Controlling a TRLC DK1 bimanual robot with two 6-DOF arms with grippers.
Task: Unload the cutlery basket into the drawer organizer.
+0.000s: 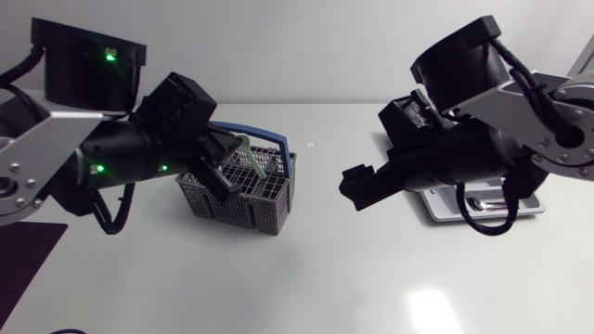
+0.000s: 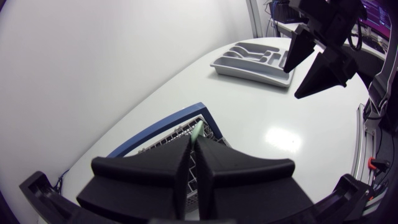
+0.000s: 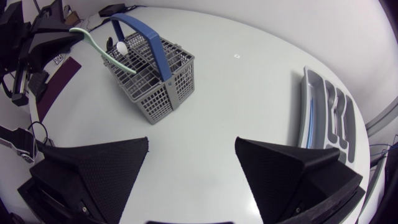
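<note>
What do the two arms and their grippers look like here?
The left arm and right arm have black joints, silver-grey links and looping black cables; green lights glow on the left one. The left gripper and right gripper are matte black, with broad wedge-shaped fingers.

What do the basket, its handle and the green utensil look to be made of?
The basket looks like grey moulded plastic: matte, thick-ribbed lattice walls. Its handle seems to be blue plastic, a smooth, evenly coloured band. The green utensil is probably plastic or silicone: pale, matte, no metallic glint. I cannot tell which.
</note>
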